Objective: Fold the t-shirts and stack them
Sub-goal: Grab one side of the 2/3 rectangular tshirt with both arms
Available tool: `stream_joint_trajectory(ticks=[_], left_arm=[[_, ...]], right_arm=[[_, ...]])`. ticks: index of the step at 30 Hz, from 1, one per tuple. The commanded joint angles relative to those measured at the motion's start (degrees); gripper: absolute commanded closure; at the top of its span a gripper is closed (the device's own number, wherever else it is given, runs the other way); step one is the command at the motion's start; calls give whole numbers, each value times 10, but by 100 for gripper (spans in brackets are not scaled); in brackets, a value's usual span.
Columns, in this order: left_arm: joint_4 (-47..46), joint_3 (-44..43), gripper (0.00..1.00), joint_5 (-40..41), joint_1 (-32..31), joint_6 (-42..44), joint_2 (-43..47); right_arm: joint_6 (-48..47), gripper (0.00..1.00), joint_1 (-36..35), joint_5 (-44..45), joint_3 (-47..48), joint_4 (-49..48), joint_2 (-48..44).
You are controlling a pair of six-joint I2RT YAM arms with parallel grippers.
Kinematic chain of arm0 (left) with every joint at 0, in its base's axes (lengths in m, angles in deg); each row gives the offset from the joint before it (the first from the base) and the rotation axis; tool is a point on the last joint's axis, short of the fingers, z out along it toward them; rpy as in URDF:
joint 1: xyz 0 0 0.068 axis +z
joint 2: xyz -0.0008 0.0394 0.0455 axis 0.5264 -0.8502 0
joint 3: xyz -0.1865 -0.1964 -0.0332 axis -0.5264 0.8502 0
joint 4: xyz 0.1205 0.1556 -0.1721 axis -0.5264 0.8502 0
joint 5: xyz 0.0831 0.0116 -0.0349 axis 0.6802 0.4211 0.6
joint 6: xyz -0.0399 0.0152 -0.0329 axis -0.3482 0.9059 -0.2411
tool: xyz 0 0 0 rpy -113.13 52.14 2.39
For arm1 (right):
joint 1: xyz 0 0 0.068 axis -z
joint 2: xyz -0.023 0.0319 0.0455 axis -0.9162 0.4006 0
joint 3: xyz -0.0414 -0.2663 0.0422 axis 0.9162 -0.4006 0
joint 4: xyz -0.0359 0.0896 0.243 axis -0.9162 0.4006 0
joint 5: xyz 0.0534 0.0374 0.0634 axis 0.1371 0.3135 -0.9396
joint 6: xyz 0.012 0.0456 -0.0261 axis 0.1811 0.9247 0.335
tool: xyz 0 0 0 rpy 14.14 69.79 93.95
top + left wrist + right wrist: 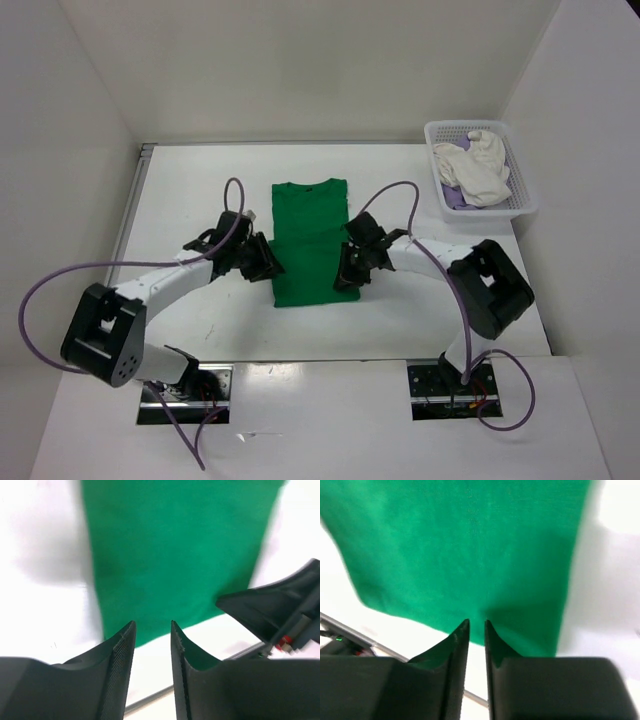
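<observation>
The green shirt (310, 240) lies folded narrow in the middle of the table (200, 190). The left gripper (152, 625) and right gripper (476, 622) stand released, holding nothing, near its bottom corners. An uneven pinch could skew the next fold.

The left arm (160, 285) and right arm (440, 258) reached forward and bent inward, with their wrists turned toward each other. The left gripper (262, 262) had its jaws parted by a clear gap and held nothing. The right gripper (350, 268) had its jaws only narrowly apart and was also empty.
</observation>
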Motion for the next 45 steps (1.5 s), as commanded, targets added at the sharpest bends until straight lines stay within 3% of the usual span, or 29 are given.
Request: stream_joint_trajectory(ticks=[1,4,6,9,14,17,23,25,26,30,35,39,45], left_arm=[[48,-4,57,-9,20,8,68],[48,67,55,-27,26,-12,103],[36,103,49,-47,26,-30,114],[36,141,43,-47,26,-30,120],[-25,153,26,-87,26,-30,107],[-25,133,26,-92,26,-14,71],[-50,120,37,-78,26,-14,27],[-55,114,39,-91,26,-14,9],[-67,102,44,-91,6,-14,-30],[-62,102,59,-71,6,-14,-31],[-57,102,72,-66,6,-19,-20],[-57,97,90,-66,6,-14,-26],[3,110,100,-93,6,7,35]], right_arm=[[-13,74,23,10,26,49,-82],[4,73,30,5,-22,36,-130],[18,86,44,5,-63,30,-148],[30,88,60,-1,-97,30,-173],[30,57,60,8,-123,23,-164],[30,53,60,-2,-130,1,-143],[41,53,60,-9,-148,-26,-113],[41,58,60,-9,-148,-32,-113],[41,65,60,-9,-148,-32,-108],[41,71,60,-9,-148,-50,-97],[41,87,60,-15,-148,-55,-97],[41,96,60,-20,-148,-44,-103],[104,100,1,-26,-192,-30,-168]])
